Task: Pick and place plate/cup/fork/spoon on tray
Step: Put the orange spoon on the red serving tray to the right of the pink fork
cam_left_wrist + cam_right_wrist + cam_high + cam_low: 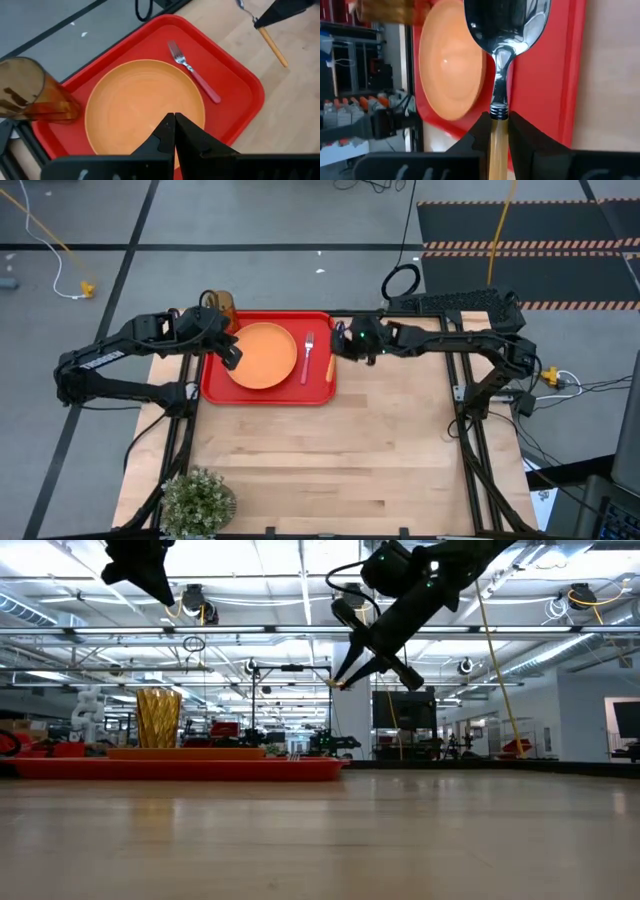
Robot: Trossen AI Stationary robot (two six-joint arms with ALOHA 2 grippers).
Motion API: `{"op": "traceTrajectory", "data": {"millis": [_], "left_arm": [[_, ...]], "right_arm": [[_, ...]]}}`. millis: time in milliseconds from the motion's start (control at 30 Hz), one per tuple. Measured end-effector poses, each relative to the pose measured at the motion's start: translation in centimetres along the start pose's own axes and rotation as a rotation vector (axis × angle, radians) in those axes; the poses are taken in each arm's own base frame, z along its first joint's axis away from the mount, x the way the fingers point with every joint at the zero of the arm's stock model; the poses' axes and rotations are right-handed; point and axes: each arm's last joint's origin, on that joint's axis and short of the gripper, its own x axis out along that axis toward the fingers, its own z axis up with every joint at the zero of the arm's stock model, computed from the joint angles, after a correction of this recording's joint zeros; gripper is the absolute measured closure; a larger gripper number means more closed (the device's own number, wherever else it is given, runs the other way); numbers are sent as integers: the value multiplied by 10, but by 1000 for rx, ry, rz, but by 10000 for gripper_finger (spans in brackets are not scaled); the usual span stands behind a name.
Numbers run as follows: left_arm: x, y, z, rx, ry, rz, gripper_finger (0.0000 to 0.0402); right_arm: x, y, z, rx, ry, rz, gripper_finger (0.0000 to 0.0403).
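From the high view, the red tray (268, 392) sits at the far side of the desk (330, 460), the orange plate (263, 355) in its middle, the fork (308, 356) at the plate's three o'clock, and the cup (222, 304) at the tray's eleven o'clock corner. The right claw (340, 348) hangs at the tray's three o'clock edge with the spoon (331, 366) gripped, its orange handle poking out over the rim, seemingly lined up to go down beside the fork. The left claw (231, 357) hovers over the plate's nine o'clock side, pinched shut and empty, probably just waiting clear of the drop spot.

Down to the low view: the right claw (345, 675) is well above the desk, spoon aloft, so that isn't placed yet; the cup (158, 718) stands upright on the tray (180, 768).

Left wrist view: the closed fingers (172, 131) point down at the plate (140, 100), the fork (194, 71) lies diagonally on bare tray, and the spoon (272, 46) dangles beyond the tray's corner.

Right wrist view: the claw (498, 131) clamps the handle just below the metal neck, the bowl (507, 22) leading out over the tray (540, 90), a grip low enough to lay it flat.
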Motion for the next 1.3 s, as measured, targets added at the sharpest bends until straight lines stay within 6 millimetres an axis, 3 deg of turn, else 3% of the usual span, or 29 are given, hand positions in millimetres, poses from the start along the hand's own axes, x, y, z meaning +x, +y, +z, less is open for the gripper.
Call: {"op": "traceTrajectory", "data": {"millis": [167, 400, 767, 1300], "left_arm": [[1, 6, 2, -23, -4, 26, 396], [3, 12, 6, -16, -19, 49, 396], [4, 16, 7, -62, -12, 57, 396], [4, 16, 7, -53, -13, 57, 396]], "right_arm": [[2, 18, 24, -44, -41, 72, 375], [37, 41, 51, -115, -34, 77, 375], [96, 13, 54, -93, 80, -37, 375], [114, -16, 52, -104, 104, -214, 370]]}}
